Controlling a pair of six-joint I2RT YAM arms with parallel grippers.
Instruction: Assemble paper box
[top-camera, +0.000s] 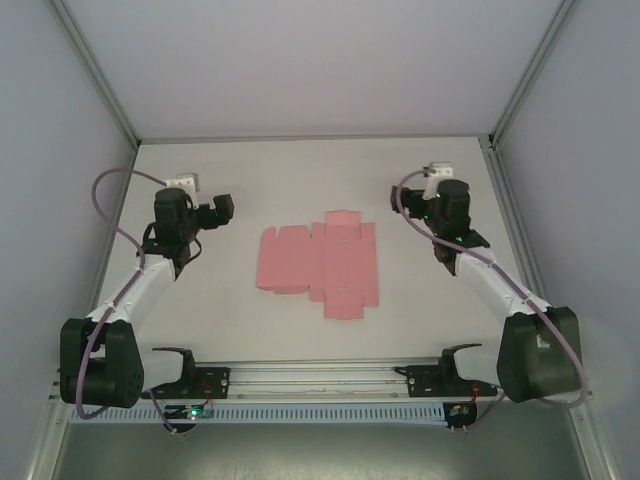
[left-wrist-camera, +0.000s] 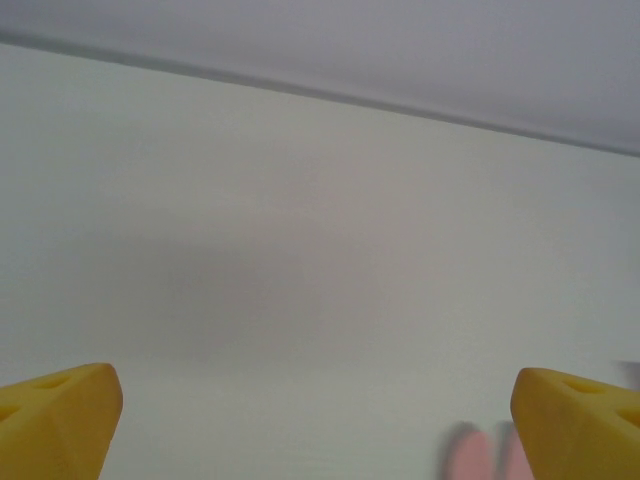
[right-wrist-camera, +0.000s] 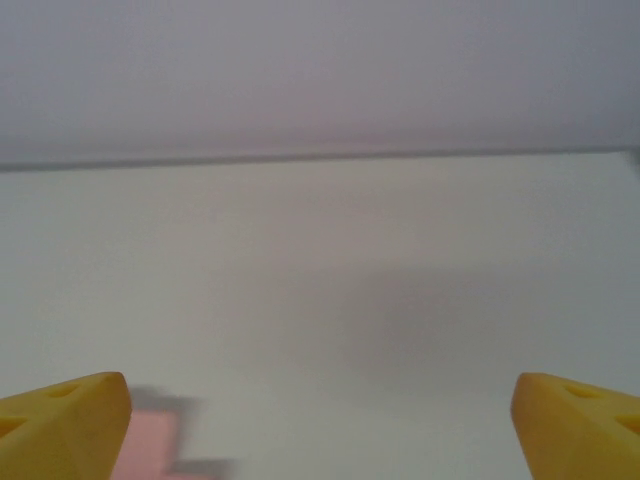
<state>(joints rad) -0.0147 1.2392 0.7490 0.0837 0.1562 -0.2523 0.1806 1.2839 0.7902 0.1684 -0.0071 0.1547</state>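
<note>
The pink paper box (top-camera: 320, 264) lies flat and unfolded on the white table, a die-cut sheet with flaps spread out, midway between the two arms. My left gripper (top-camera: 215, 212) hangs above the table to the sheet's left, apart from it; its yellow fingertips (left-wrist-camera: 60, 415) stand wide apart with nothing between them, and a blurred pink flap (left-wrist-camera: 470, 455) peeks in at the bottom right. My right gripper (top-camera: 437, 200) hovers to the sheet's right, also open and empty, with a pink corner (right-wrist-camera: 150, 445) beside its left fingertip (right-wrist-camera: 65, 420).
White table (top-camera: 250, 180) enclosed by pale walls with aluminium posts at the back corners (top-camera: 135, 140). A metal rail (top-camera: 320, 375) runs along the near edge between the arm bases. Bare table surface lies behind and in front of the sheet.
</note>
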